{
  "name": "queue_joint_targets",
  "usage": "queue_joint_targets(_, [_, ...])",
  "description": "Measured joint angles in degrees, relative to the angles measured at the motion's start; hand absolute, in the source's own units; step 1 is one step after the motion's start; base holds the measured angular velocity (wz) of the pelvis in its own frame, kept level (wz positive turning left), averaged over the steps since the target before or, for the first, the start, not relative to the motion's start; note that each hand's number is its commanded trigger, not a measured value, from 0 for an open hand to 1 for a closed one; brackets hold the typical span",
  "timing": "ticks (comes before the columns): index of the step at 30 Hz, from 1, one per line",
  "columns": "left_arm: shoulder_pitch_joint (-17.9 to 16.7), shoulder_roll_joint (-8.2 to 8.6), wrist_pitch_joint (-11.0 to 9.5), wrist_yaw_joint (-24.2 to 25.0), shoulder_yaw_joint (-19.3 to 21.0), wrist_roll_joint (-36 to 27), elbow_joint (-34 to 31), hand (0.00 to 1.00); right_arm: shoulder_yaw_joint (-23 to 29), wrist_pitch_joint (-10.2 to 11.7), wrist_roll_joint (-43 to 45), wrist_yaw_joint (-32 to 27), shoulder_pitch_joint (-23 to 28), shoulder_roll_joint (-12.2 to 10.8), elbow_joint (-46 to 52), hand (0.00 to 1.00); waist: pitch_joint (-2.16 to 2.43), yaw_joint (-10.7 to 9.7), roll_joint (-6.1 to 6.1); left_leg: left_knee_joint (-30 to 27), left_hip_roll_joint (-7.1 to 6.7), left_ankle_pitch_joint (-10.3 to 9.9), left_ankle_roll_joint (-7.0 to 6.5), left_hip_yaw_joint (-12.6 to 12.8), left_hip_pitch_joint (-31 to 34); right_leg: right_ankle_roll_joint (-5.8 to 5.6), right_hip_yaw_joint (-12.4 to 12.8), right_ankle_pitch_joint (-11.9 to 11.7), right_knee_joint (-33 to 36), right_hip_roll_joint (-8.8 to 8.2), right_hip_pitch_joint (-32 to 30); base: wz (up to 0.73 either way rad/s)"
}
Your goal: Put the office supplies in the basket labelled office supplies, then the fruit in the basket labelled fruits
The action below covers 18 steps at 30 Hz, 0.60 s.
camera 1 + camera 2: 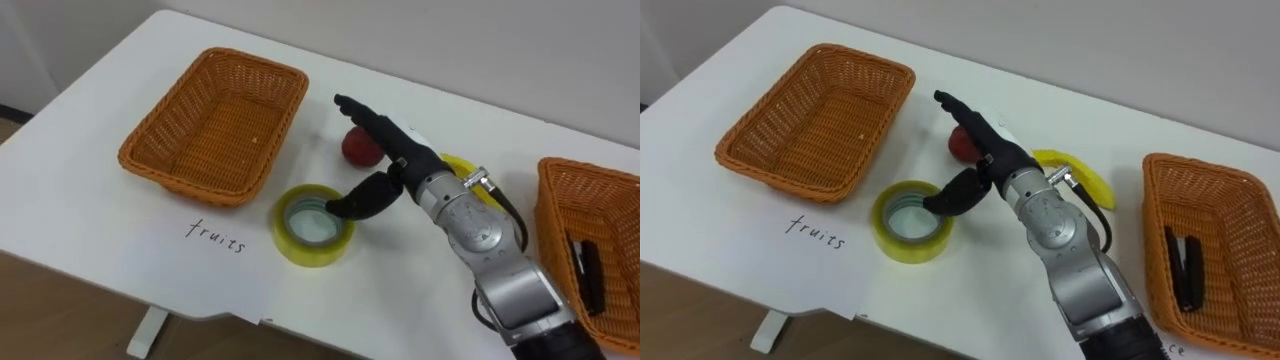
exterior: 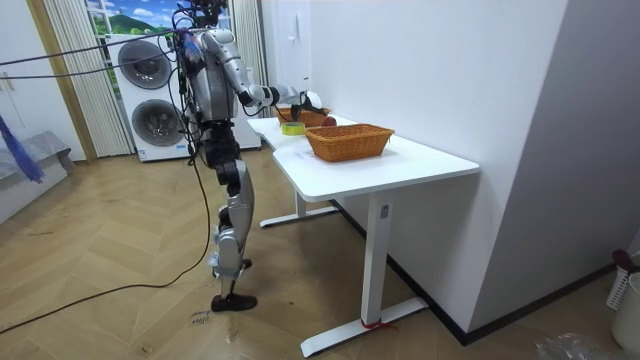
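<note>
Nearest to us on the white table (image 1: 90, 230) is a word (image 1: 215, 237) written in black pen. Just to its right lies a yellow tape roll (image 1: 313, 224), flat, with its hole facing up.

The right hand (image 1: 395, 145) is over the table just behind the tape. Its fingers are straight and spread, so it is open and holds nothing. The thumb bends down over the far rim of the tape. We cannot tell if it touches the tape.

Behind the fingers sits a red apple (image 1: 360, 147). The hand is in front of it and hides part of it. To the right of the apple lies a banana (image 1: 1080, 172). The wrist and arm cover a good part of it.

The left basket (image 1: 262, 58) sits just behind the written word, and we see no fruit in it. The right basket (image 1: 560, 200) is at the far right of the table. A black thing (image 1: 590, 275) lies in it, and we cannot tell what it is.

In the room view the robot stands upright at the far end of the table with its right arm out over it. Two washing machines (image 2: 155, 95) stand behind the robot.
</note>
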<state>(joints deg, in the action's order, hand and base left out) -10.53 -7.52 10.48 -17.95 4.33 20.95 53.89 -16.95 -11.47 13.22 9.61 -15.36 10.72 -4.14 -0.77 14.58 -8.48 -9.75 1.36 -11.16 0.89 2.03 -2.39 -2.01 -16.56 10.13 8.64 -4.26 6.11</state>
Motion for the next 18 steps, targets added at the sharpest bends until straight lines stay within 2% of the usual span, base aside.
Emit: queue_joint_targets(18, [0.08, 0.05, 0.03, 0.77, 0.02, 0.0, -0.01, 0.0, 0.02, 0.0, -0.66, 0.0, 0.0, 0.0, 0.0, 0.0, -0.11, -0.08, 0.1, -0.02, -0.03, 0.0, 0.0, -0.43, 0.26, 0.0, -0.71, 0.0, 0.0, -0.02, -0.05, 0.01])
